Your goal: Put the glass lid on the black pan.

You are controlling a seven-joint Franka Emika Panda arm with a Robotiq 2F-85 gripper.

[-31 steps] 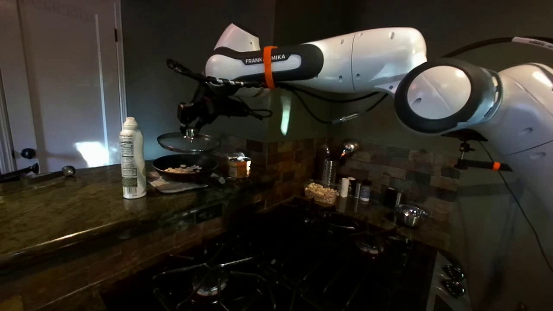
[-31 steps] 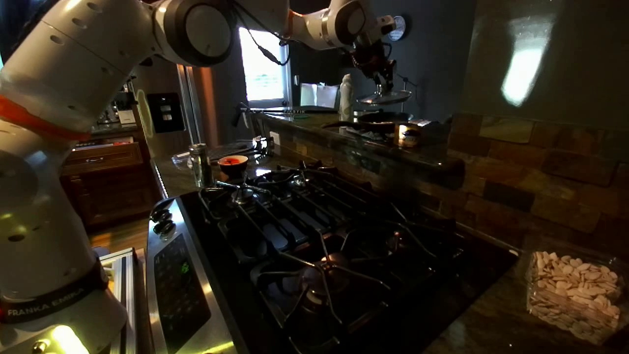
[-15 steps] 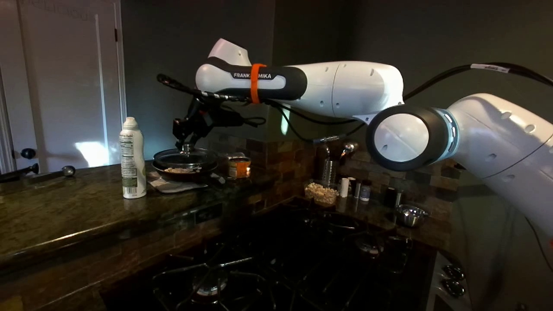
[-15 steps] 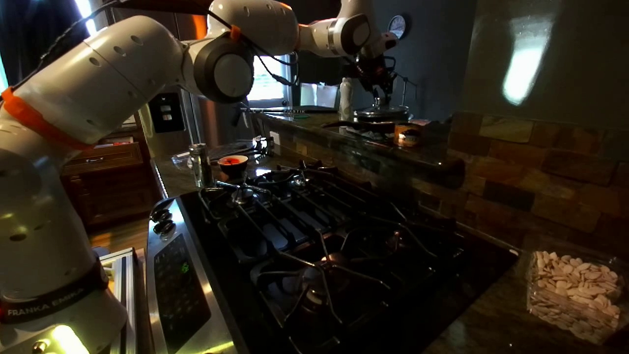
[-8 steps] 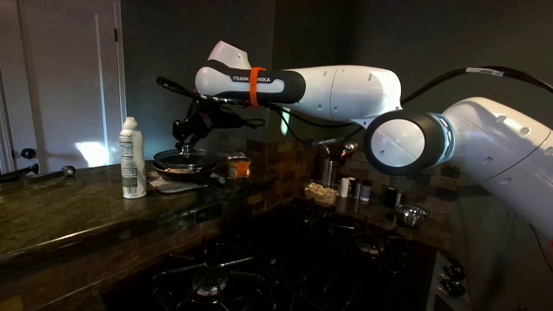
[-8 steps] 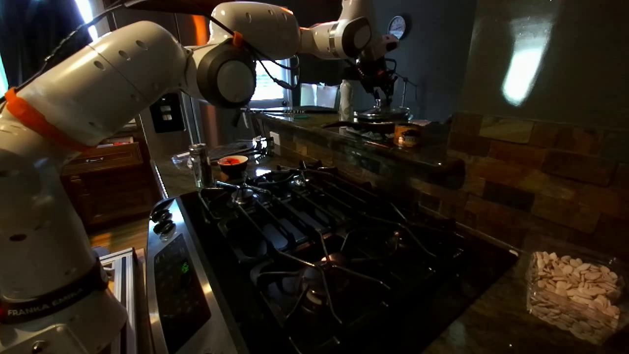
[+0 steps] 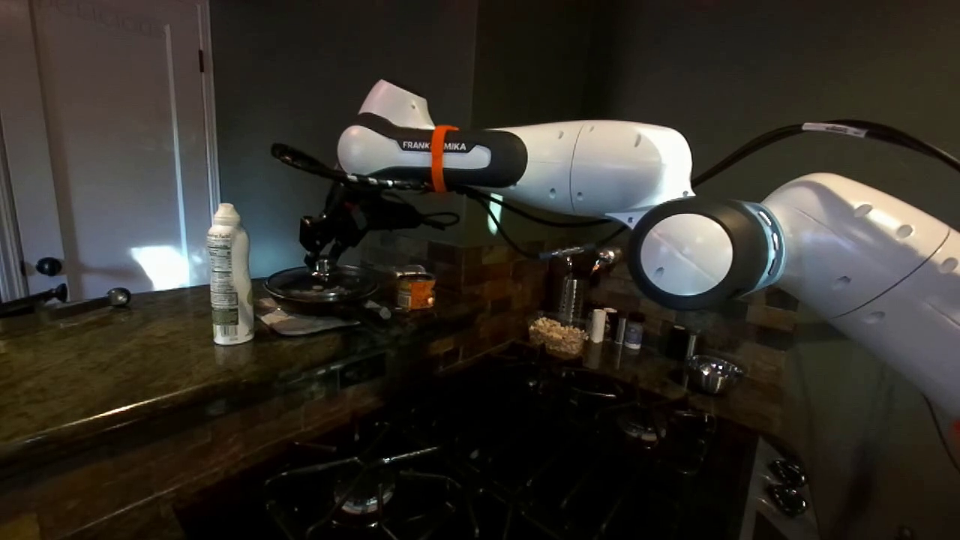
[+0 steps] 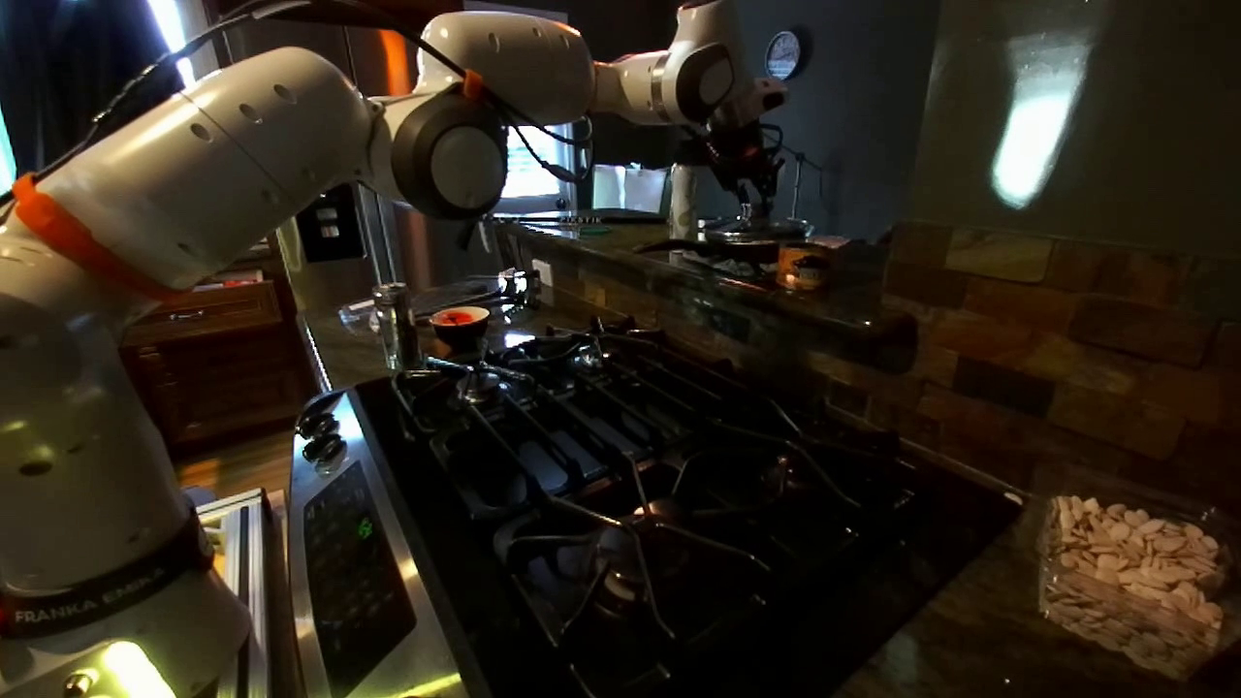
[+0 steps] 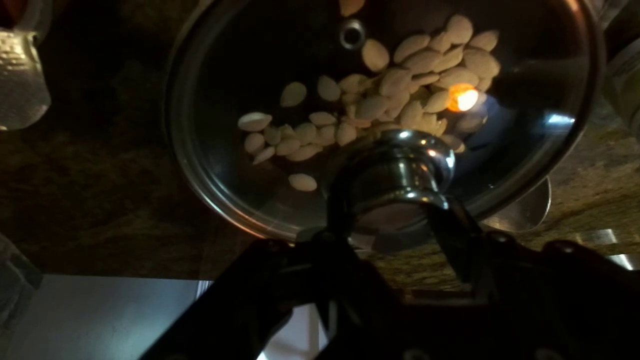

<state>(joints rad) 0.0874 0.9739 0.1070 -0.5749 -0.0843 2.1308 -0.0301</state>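
Glass lid on black pan, knob pinched in my gripper; withdrawing half-released could drag it toward white bottle, eight o'clock.

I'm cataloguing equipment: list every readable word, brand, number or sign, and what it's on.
"FRANK" and "MIKA": robot arm, orange strap between.
"FRANKA EMIKA": robot base.
Too small or blurred: white bottle, can, cable tag, stove display, faint door lettering, round dial, lettering on dark surface.

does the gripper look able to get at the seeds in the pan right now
Probably not: the glass lid covers the black pan, lying between the seeds and the gripper, which is closed on the lid's knob.
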